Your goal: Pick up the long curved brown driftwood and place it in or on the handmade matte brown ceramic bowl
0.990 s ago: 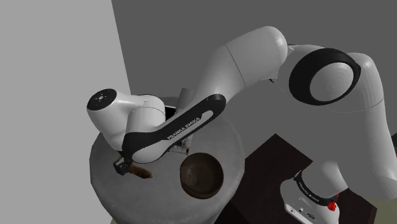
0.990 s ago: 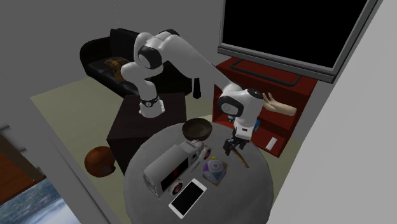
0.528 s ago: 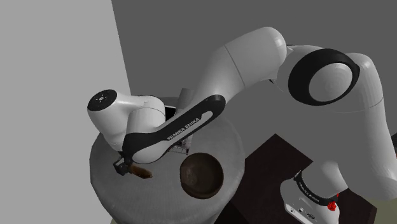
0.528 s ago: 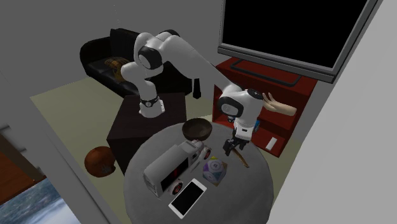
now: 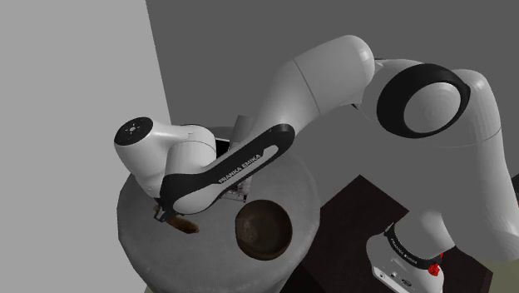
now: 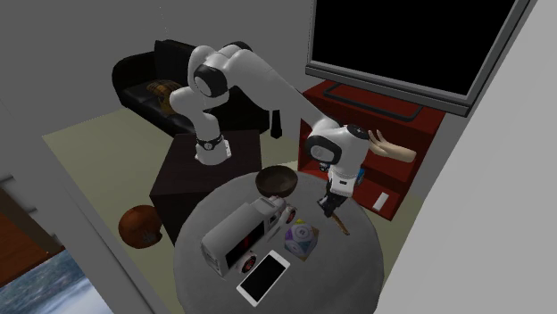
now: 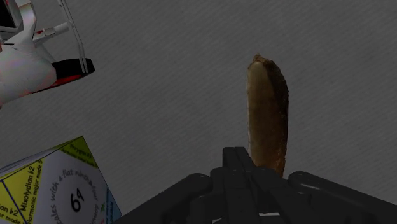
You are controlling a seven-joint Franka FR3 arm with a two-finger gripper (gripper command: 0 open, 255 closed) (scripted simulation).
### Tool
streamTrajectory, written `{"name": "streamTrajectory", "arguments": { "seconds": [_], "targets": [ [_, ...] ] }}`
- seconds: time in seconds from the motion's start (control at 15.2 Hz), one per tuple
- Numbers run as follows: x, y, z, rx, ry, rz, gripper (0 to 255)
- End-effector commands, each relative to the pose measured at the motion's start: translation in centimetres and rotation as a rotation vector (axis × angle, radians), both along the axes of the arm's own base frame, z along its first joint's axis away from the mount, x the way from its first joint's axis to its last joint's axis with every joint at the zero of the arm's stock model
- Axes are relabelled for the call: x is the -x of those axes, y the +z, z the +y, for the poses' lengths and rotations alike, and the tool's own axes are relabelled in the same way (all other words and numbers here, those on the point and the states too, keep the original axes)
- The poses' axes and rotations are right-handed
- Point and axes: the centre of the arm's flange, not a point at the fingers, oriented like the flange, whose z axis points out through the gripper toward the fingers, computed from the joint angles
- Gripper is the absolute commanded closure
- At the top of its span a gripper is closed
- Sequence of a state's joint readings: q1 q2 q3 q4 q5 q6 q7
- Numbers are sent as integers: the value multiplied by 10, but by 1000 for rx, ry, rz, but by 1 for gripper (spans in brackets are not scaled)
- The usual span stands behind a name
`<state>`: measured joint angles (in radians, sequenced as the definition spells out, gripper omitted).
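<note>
Living room (sofa (image 6: 143, 85), television (image 6: 402, 45))

Shoulder camera: high behind stand (image 5: 349, 208), close, looking down on table (image 5: 141, 250). Second exterior camera: farther, high, across table, facing arm (image 6: 268, 85). Wrist camera: just above table, driftwood (image 7: 267, 114) ahead. Exterior views share table, bowl (image 5: 262, 229).

The driftwood (image 7: 267, 121) is mottled brown, darker along one edge, and the gripper (image 7: 251, 168) is all black. At the shoulder view's lower middle, a dark brown bowl (image 5: 262, 229) sits on the speckled grey desk (image 5: 141, 250). Low in the second exterior view is a white phone (image 6: 264, 276).
</note>
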<state>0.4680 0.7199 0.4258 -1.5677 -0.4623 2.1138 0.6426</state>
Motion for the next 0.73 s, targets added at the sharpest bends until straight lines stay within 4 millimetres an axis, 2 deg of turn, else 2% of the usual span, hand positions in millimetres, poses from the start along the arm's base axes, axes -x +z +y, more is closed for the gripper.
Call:
{"name": "streamTrajectory", "arguments": {
  "seconds": [0.0, 0.07, 0.13, 0.4, 0.46, 0.66],
  "targets": [
    [0, 0, 0, 0, 0, 0, 255],
    [0, 0, 0, 0, 0, 0, 255],
    [0, 0, 0, 0, 0, 0, 0],
    [-39, 14, 37, -18, -128, 31, 0],
    [-45, 16, 41, -20, -144, 35, 0],
    [-44, 0, 39, -20, -144, 35, 0]
  ]
}}
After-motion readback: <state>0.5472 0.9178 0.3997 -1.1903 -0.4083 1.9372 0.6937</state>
